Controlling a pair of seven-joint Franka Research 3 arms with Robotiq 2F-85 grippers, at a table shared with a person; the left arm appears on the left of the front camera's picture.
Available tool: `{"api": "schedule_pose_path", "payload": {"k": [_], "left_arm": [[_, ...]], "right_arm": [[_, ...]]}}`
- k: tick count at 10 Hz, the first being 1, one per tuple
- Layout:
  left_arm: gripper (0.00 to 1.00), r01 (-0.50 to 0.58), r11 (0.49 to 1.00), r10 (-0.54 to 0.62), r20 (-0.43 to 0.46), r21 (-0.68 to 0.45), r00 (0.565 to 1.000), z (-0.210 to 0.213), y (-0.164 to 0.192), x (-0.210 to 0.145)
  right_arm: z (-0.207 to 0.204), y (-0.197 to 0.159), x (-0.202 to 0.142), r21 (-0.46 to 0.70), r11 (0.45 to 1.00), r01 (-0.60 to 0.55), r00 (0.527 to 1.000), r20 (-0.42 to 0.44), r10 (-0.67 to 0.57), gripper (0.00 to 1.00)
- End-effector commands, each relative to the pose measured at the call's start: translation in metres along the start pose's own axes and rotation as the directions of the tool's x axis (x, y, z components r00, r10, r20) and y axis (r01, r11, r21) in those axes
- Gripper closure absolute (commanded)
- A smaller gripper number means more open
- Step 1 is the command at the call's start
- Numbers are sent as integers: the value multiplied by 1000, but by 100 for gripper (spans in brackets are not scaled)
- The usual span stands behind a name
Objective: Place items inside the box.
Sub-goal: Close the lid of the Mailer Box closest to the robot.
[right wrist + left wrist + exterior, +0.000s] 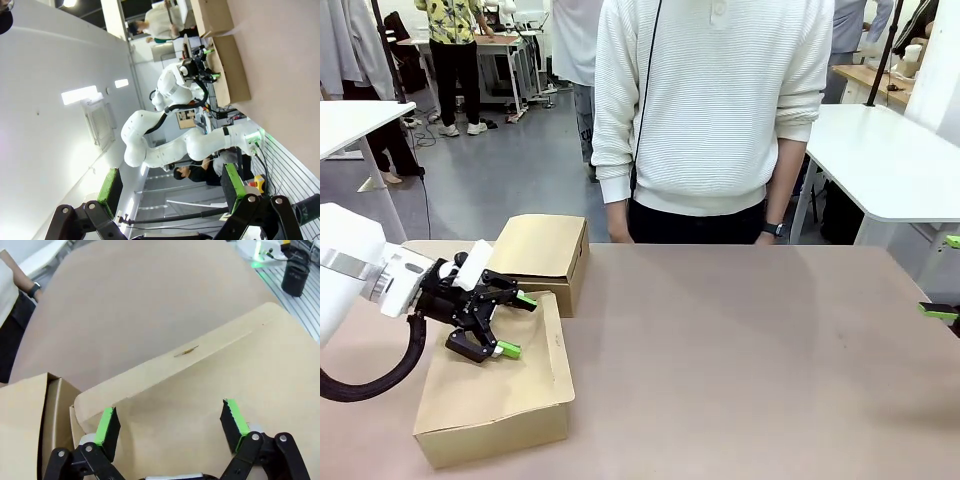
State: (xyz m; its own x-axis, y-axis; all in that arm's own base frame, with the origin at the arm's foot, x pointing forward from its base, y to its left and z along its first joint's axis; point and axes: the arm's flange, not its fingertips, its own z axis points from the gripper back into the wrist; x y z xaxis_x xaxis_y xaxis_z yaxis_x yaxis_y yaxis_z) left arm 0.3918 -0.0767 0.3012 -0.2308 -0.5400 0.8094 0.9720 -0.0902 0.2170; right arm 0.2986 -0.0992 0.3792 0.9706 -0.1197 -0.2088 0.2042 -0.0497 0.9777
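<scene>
While flaps cover the box (495, 395), contents hidden, left gripper (508, 325) fingers wide above.

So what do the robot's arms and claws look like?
The arms are white and rounded, like fat tubes joined together. The left arm has a thick black cable looping under it. Its left claw is black with two fingers tipped in bright green pads. The right claw looks the same: black with green pads.

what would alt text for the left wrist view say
The left gripper hangs open just above a flat brown cardboard lid, its green-padded fingers spread apart. A second cardboard box sits beside it, with the brown table beyond.
</scene>
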Motion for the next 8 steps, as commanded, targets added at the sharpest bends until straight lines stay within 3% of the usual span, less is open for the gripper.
{"api": "schedule_pose_path", "payload": {"k": [1,3,4,6,7,8], "left_arm": [[0,23,1000,-23,-10,17,1000,12,-112,7],[0,-54,998,53,114,9,992,46,-108,28],[0,-88,996,87,216,-1,973,77,-109,43],[0,-113,987,144,332,-110,932,121,-120,60],[0,-144,974,194,326,-173,925,132,-124,60],[0,-247,925,319,236,-290,918,148,-131,56]], "right_arm": [[1,2,-1,14,1000,-20,1000,-1,20,0],[1,2,-1,14,1000,-20,1000,-1,20,0],[1,2,-1,14,1000,-20,1000,-1,20,0],[1,2,-1,14,1000,-20,1000,-1,20,0],[1,2,-1,14,1000,-20,1000,-1,20,0],[1,2,-1,14,1000,-20,1000,-1,20,0]]}}
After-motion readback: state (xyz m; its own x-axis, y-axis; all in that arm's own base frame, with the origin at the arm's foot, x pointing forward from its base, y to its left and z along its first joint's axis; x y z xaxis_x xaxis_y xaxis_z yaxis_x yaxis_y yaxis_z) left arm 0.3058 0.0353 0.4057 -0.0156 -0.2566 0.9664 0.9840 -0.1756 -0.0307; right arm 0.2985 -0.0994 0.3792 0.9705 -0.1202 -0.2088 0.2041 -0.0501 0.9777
